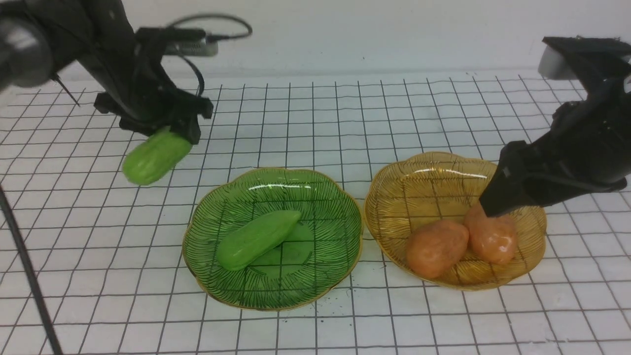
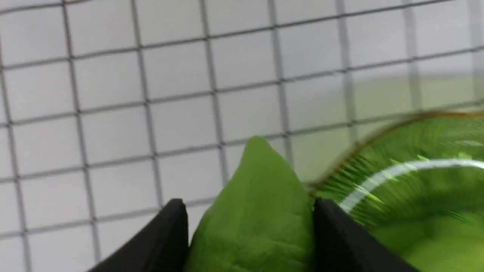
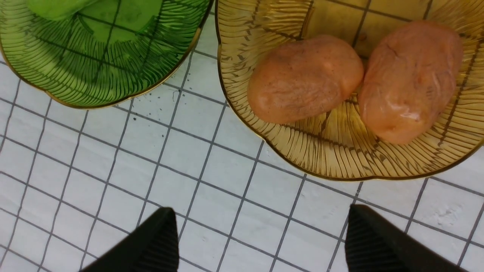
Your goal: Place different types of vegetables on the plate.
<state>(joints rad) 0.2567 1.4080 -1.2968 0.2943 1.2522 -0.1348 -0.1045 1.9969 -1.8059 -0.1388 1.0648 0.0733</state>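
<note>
The lifted cucumber (image 1: 155, 157), a smooth light-green piece, hangs tilted above the left part of the desk (image 1: 315, 123), its lower end pointing toward the near left corner. It is just beyond the left rim of the green plate (image 1: 320, 212) and not over it. The left claw (image 2: 250, 206) pinches it by its upper end, one black finger pressed against each side. The resting cucumber (image 1: 259, 238) lies slantwise on the floor of the green plate, which sits toward the desk's near edge, about midway along it. Just beside it on the right, with the rims almost meeting, stands the amber plate (image 1: 429, 182). This one holds the left potato (image 1: 436, 248) and the right potato (image 1: 493, 236), both orange-brown ovals lying touching each other in the plate's near half. The right claw (image 3: 261, 209) hangs over the bare desk on the near side of the amber plate with its fingers spread wide and nothing between them. In the front view its tip overlaps the top of the right potato, but it does not touch it.
</note>
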